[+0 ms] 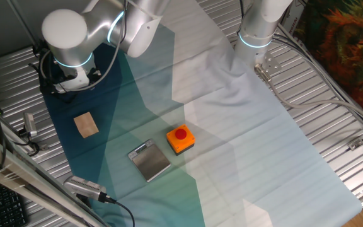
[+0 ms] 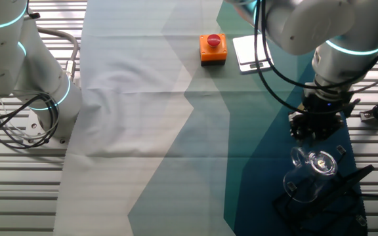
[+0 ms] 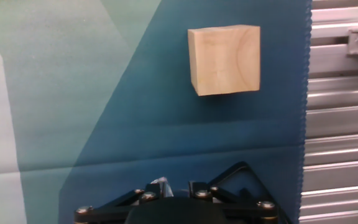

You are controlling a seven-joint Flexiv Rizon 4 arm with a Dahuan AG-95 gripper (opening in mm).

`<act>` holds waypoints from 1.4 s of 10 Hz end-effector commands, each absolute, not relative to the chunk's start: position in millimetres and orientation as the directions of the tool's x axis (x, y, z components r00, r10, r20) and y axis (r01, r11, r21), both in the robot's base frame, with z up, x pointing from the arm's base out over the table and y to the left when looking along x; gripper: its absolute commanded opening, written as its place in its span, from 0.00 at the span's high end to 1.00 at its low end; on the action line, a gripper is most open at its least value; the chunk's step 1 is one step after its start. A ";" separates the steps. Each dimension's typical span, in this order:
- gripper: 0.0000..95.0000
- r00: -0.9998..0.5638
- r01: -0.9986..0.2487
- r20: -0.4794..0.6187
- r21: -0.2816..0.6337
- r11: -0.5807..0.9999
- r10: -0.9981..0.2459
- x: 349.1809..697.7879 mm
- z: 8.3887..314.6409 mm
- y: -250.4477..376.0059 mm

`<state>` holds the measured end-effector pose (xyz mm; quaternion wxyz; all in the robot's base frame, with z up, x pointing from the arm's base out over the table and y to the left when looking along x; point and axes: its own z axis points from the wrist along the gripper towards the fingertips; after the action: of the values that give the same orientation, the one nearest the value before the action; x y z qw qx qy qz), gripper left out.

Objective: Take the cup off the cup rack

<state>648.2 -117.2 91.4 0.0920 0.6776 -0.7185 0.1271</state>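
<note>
The transparent glass cup (image 2: 310,167) sits tilted on the black cup rack (image 2: 346,190) at the near right of the other fixed view. My gripper (image 2: 315,134) hangs just above the cup, and its jaws look nearly closed and empty. In the hand view only the finger bases show at the bottom edge around my gripper (image 3: 176,186). A glint of the cup's glass (image 3: 161,185) lies beside the left one, and a black bar of the rack (image 3: 248,172) is just beyond. In one fixed view the arm (image 1: 68,38) hides the cup, the rack and the gripper.
A wooden block (image 3: 224,59) lies on the dark blue cloth ahead of the hand; it also shows in one fixed view (image 1: 86,124). A grey metal plate (image 1: 150,159) and an orange box with a red button (image 1: 180,139) lie mid-table. A second arm (image 2: 18,59) stands at the far side.
</note>
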 end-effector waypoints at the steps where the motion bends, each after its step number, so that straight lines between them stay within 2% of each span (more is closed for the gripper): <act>1: 0.80 -0.071 -0.997 0.304 -0.063 0.055 -0.950 641.5 92.0 -119.2; 10: 0.80 -0.082 -0.997 0.294 -0.029 0.077 -0.952 640.5 98.2 -106.5; 14: 0.80 -0.010 -1.000 0.328 -0.005 0.009 -0.945 630.9 92.1 -100.5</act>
<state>631.1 -100.6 94.0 0.1111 0.6915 -0.7052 0.1106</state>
